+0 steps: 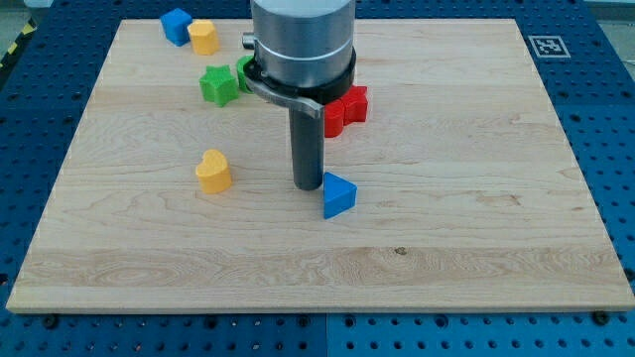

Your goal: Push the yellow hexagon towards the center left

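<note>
While the yellow hexagon sits near the view's top left of the wooden tabletop, it is touching or just beside a blue block on its left, whose exact shape I cannot make out. From my remote seat I see my tip resting on the board well below and to the right of that hexagon, nowhere near it. There is no hand on this arm, only the straight dark rod, so nothing can be said of apart or together. Just to the right of my tip, almost touching it, lies a blue triangular block. To the tip's left, at about the same height in the view, stands a yellow heart-shaped block, clearly apart from the rod. Higher up, a green star-like block lies below and slightly right of the hexagon, and a second green block peeks out beside it, mostly hidden behind the arm's grey body. A red block shows at the arm's right side, partly covered, its shape unclear. Off the board's top right corner, a small black-and-white marker tag lies on the blue perforated surface that surrounds the board.
</note>
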Motion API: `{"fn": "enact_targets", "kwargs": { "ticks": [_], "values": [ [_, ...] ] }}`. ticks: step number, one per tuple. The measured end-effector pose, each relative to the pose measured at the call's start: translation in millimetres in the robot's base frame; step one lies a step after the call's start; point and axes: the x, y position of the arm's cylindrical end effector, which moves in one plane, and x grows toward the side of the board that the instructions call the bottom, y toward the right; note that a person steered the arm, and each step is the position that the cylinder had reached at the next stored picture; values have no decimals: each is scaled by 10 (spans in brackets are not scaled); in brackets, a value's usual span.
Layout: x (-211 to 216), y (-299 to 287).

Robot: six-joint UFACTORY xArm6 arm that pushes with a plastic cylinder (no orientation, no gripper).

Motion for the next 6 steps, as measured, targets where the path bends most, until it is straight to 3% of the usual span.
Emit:
{"fn": "enact_targets", "kwargs": {
  "ticks": [2, 4, 5, 6],
  "values": [
    [-976, -520],
    [-1694, 69],
    [-2305, -106],
    [-2541, -432]
  ]
}}
